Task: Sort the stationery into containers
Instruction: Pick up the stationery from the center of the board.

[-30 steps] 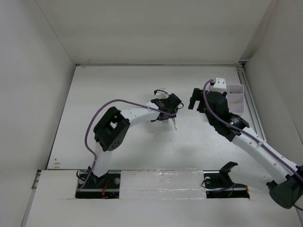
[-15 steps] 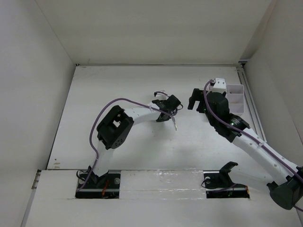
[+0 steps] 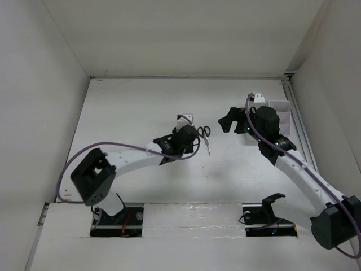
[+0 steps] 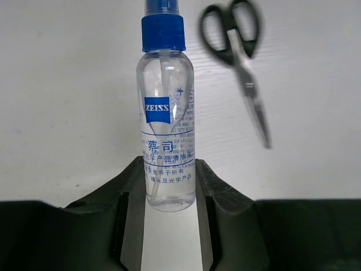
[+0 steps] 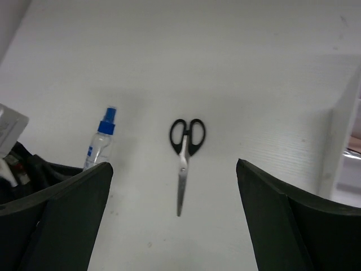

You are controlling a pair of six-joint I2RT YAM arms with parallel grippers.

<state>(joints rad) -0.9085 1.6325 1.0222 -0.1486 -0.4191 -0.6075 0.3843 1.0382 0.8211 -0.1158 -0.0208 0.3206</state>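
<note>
A clear small bottle with a blue cap lies with its base between the fingers of my left gripper, which press on both its sides. Black-handled scissors lie on the white table just right of that gripper, blades toward the near edge. In the right wrist view the scissors sit below my right gripper, which hangs wide open with nothing in it. The bottle shows there at the left. The white organizer stands at the far right, behind my right gripper.
White walls close in the table on the left, back and right. A metal rail runs along the right edge beside the organizer. The organizer's wall fills the right edge of the right wrist view.
My left arm has pulled back toward the near left and its jaws have closed around the bottle. The scissors now lie uncovered. The right gripper has turned slightly and stays open.
</note>
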